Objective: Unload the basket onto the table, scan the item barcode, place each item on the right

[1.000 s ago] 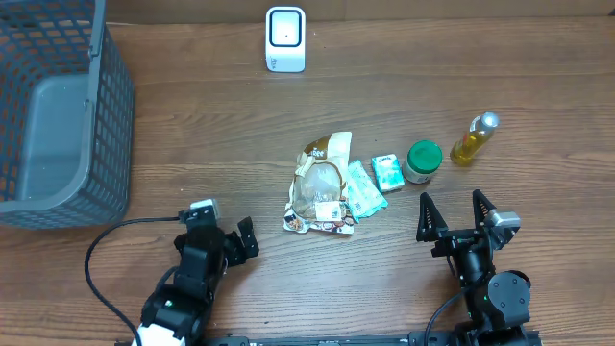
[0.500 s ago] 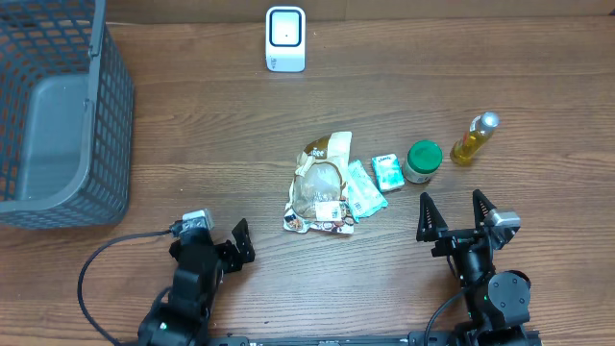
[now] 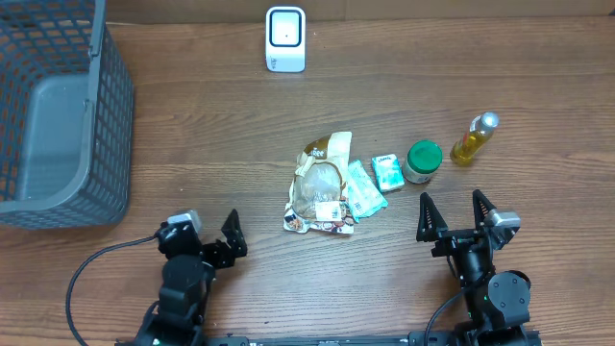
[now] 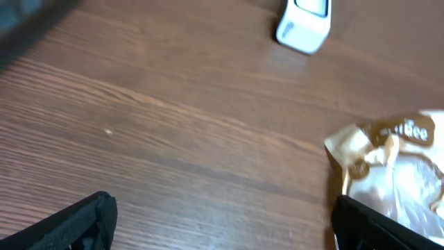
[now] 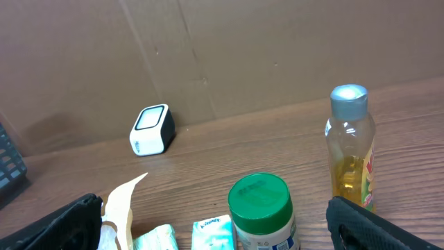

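Observation:
The white barcode scanner (image 3: 285,38) stands at the table's far edge; the left wrist view also shows the scanner (image 4: 303,24). Mid-table lie a crumpled brown-and-clear snack bag (image 3: 322,187), two small tissue packs (image 3: 363,189), a green-lidded jar (image 3: 422,161) and a bottle of yellow oil (image 3: 474,138). My left gripper (image 3: 207,229) is open near the front edge, left of the bag and touching nothing. My right gripper (image 3: 453,213) is open just in front of the jar (image 5: 262,208) and the bottle (image 5: 350,149), with nothing held.
A grey mesh basket (image 3: 58,115) fills the far left corner. A cable (image 3: 91,274) loops by the left arm. Bare wood lies between the scanner and the items. In the right wrist view a brown cardboard wall (image 5: 222,48) backs the table.
My left arm has drawn back and to the left, away from the snack bag, its gripper still open. The right arm and the items have not moved.

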